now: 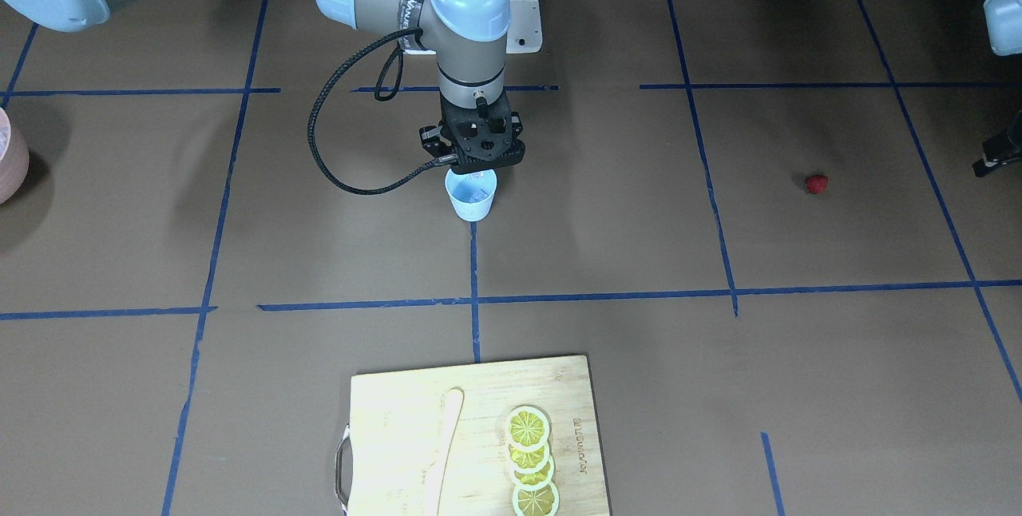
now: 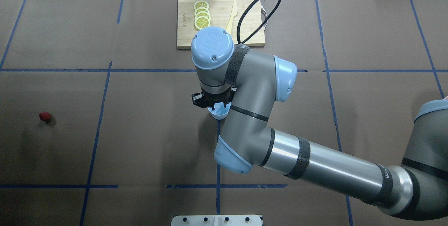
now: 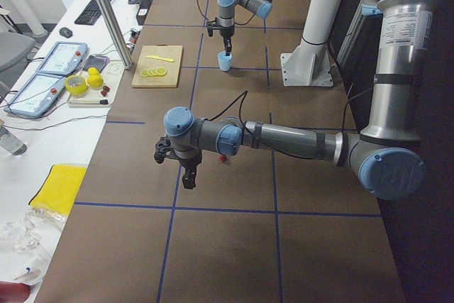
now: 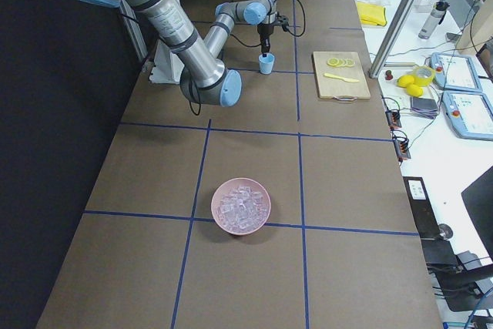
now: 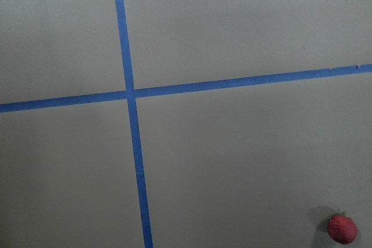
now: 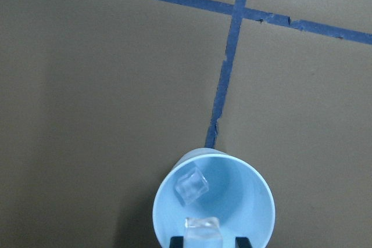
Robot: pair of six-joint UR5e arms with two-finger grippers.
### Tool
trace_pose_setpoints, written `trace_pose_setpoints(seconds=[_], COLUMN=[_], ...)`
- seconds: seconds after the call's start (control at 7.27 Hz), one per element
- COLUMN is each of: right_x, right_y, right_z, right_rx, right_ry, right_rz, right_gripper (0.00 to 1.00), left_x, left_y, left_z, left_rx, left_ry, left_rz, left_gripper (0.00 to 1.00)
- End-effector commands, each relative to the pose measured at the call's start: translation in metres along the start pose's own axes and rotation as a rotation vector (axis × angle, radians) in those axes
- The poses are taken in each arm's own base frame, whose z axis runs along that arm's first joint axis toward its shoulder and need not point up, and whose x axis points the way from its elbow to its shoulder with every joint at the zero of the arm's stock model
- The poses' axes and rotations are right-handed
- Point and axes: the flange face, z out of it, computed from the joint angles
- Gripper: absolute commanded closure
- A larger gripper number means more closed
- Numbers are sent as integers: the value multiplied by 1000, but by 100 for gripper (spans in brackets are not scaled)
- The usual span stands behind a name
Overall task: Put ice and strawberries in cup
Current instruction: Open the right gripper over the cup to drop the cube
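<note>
The pale-blue cup stands at the table's middle on a tape line. My right gripper hangs straight above its mouth. In the right wrist view one piece of ice lies inside the cup. A second cube sits between the gripper's two fingertips, which stand close on either side of it. The strawberry lies alone on the table, far toward my left side. My left gripper hovers near it; it is open.
A pink bowl full of ice stands at the table's right end. A wooden cutting board with lemon slices and a pale knife lies at the far edge. Blue tape lines cross the brown table.
</note>
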Motion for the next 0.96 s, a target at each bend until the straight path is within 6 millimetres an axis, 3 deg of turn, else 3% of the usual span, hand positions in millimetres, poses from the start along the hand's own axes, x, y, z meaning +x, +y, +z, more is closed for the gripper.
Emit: trace_pose_setpoints(seconds=[0.0, 0.28, 0.41, 0.69, 0.83], right_x=[-1, -2, -1, 3, 23], right_y=[0, 0, -1, -6, -13], right_z=[-2, -3, -4, -17, -51], right_rx=[2, 7, 10, 24, 36], right_ry=[-3, -11, -13, -25, -27], right_rz=[-1, -4, -4, 0, 29], right_gripper=[31, 31, 1, 0, 0], left_x=[0, 0, 0, 0, 0], left_y=[0, 0, 0, 0, 0], left_z=[0, 1, 0, 1, 0], left_rx=[-1, -2, -1, -2, -1], left_ry=[0, 0, 0, 0, 0], left_rz=[-1, 0, -1, 0, -2], left_gripper=[0, 0, 0, 0, 0])
